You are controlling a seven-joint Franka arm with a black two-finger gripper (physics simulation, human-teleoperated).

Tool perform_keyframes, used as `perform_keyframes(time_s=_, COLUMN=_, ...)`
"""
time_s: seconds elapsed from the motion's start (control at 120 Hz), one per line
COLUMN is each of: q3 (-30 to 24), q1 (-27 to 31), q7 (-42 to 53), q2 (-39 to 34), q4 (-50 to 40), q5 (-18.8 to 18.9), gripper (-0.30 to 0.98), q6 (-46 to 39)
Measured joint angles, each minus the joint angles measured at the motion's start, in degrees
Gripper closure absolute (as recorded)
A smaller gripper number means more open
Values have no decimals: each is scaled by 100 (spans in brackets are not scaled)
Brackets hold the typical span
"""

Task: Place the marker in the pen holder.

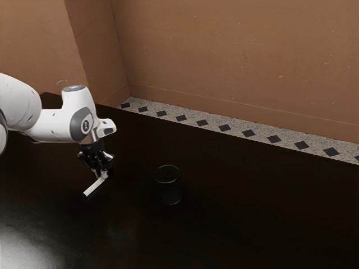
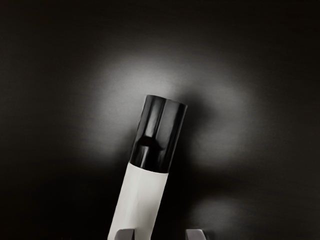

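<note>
The marker (image 1: 94, 186) lies on the dark table (image 1: 252, 224) at the gripper (image 1: 102, 171), whose fingers (image 2: 196, 234) stand spread; probably light, stiff and slick, it wants a square pinch across its mid-barrel (image 2: 139, 200)

The marker (image 2: 150, 167) has a glossy black plastic cap (image 2: 167, 127) and smooth white barrel (image 2: 140, 200); the tabletop (image 1: 33, 241) shines, the wall (image 1: 235, 61) looks matt, and from here the pen holder (image 1: 170, 195) is perhaps metal mesh
</note>
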State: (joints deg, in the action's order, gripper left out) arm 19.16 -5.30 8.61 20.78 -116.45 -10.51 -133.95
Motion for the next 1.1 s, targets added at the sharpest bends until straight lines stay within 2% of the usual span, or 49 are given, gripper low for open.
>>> perform_keyframes(time_s=0.167, q3=-19, q1=19, q7=-41, q2=47, q4=81, q5=482, gripper=64, q6=-61)
perform_keyframes(time_s=0.308, q3=-75, q1=19, q7=-39, q2=109, q4=95, q5=655, gripper=64, q6=-159)
perform_keyframes(time_s=0.717, q3=-113, q1=11, q7=94, q2=277, q4=41, q5=704, gripper=63, q6=-439)
perform_keyframes(time_s=0.975, q3=-123, q1=-1, q7=140, q2=336, q4=-6, q5=694, gripper=55, q6=-492)
perform_keyframes(time_s=1.1, q3=-123, q1=-33, q7=149, q2=329, q4=-10, q5=697, gripper=61, q6=-509)
